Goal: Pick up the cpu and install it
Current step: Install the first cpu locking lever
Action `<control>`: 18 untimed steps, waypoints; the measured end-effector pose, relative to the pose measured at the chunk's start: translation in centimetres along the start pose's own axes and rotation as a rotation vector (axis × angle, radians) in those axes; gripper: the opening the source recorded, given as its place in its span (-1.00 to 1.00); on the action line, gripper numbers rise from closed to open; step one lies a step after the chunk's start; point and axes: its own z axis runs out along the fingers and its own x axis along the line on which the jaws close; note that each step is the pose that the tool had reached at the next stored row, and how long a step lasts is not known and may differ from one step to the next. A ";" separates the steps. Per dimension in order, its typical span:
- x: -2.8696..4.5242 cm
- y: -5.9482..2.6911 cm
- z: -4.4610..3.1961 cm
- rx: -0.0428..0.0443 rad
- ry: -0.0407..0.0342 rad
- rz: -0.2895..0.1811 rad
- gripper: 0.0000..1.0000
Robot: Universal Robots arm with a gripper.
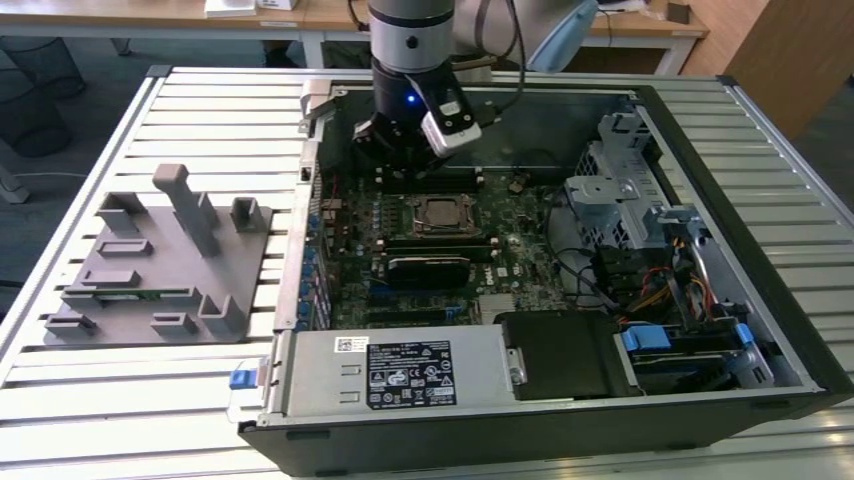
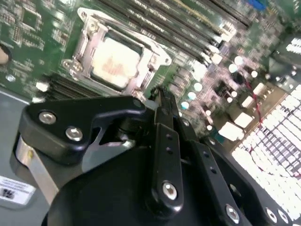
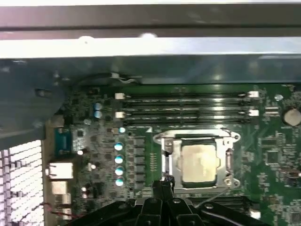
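Chip's seated in its socket!
The cpu point(image 1: 441, 214) lies in the motherboard point(image 1: 523, 262) socket; the end effector point(image 2: 162, 101) hovers just beside it, fingers pressed together, empty.

Open computer case point(image 1: 747, 150) beside grey fixture point(image 1: 154, 265)

1 cpu point(image 1: 442, 214), 1 pincer point(image 1: 400, 152), 1 grey fixture block point(image 1: 154, 265), 4 memory slots point(image 3: 186, 107), 1 computer case point(image 1: 747, 170).

Soft daylight; glare whitens cpu point(image 2: 115, 61), wrist views blurred.
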 end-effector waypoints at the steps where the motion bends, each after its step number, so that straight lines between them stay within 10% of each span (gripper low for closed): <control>1: 0.34 0.09 0.01 -0.0001 0.0000 0.000 -0.79; 18: 1.03 2.34 0.06 -0.0010 -0.0008 -0.074 -0.79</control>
